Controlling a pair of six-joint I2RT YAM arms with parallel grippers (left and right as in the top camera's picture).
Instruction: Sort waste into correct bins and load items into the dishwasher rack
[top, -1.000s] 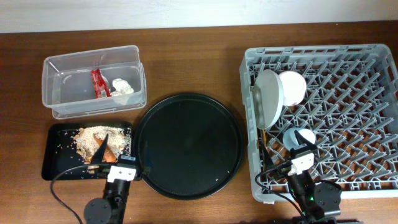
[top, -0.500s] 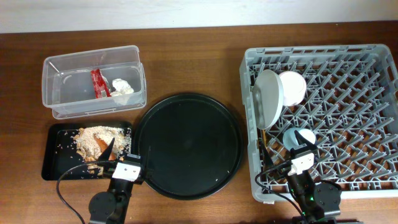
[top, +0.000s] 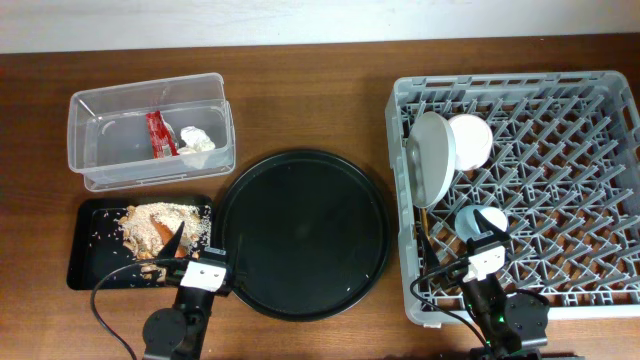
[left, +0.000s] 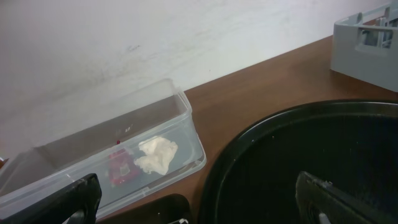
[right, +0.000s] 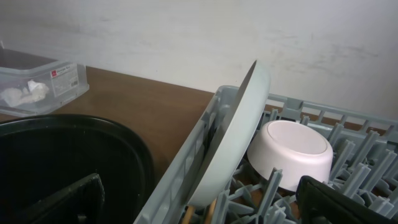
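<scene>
At round tray's (top: 300, 235) near rim, holds left gripper (left: 199, 210) spread wide, empty. Holds right gripper (right: 205, 206) likewise over dishwasher rack (top: 500, 83).

One tub (top: 108, 140), one rack (top: 572, 150), one plate (top: 431, 162), two bowls (top: 471, 140).

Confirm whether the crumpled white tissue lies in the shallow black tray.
No, the crumpled white tissue lies in the clear tub, beside the red foil wrapper.

chopsticks (top: 427, 226): mostly hidden under plate (top: 430, 160) | dishwasher rack (left: 365, 43): cut off at edge
</scene>
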